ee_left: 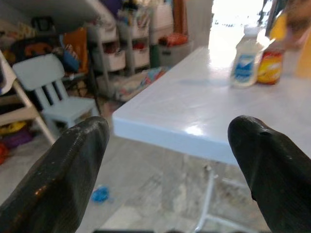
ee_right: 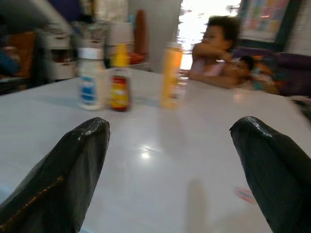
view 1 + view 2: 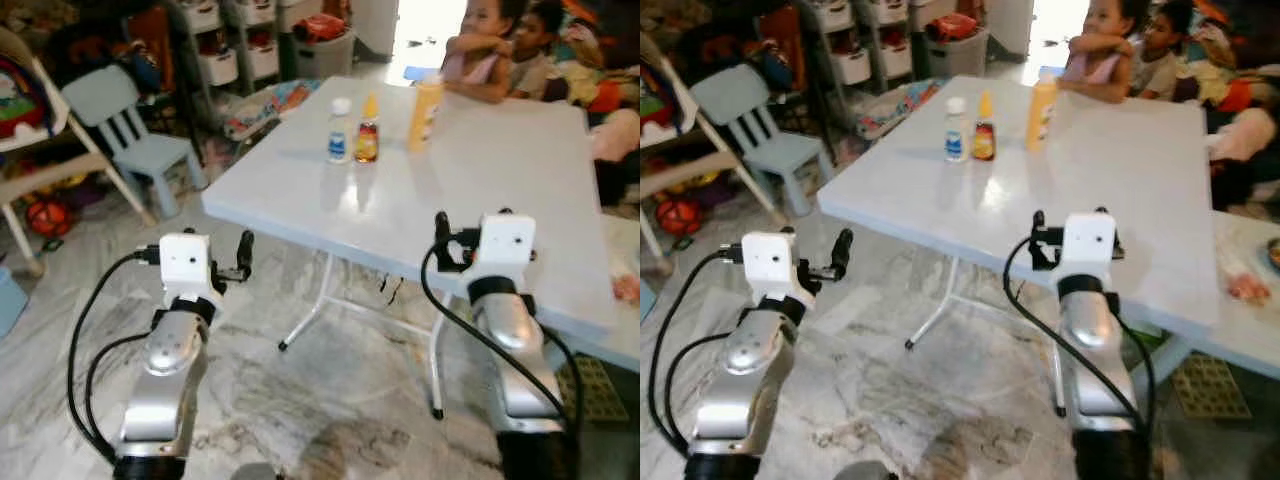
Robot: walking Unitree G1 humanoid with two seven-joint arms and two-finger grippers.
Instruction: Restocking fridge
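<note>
Three bottles stand at the far side of a white table (image 3: 500, 190): a white one with a blue label (image 3: 340, 131), a small red sauce bottle with a yellow cap (image 3: 367, 132), and a tall yellow one (image 3: 426, 112). My right gripper (image 3: 441, 232) is raised over the table's near edge, open and holding nothing; the bottles (image 2: 119, 82) lie well beyond its fingers. My left gripper (image 3: 244, 255) hovers over the floor, short of the table's left corner. It is open too, and from its wrist the white bottle (image 1: 245, 57) is far off.
Two people sit behind the table's far edge (image 3: 500, 55). A light blue chair (image 3: 135, 130) and a wooden chair frame (image 3: 40, 170) stand to the left. Storage drawers (image 3: 235, 45) and toys line the back. The table's folding legs (image 3: 320, 310) reach the marble floor.
</note>
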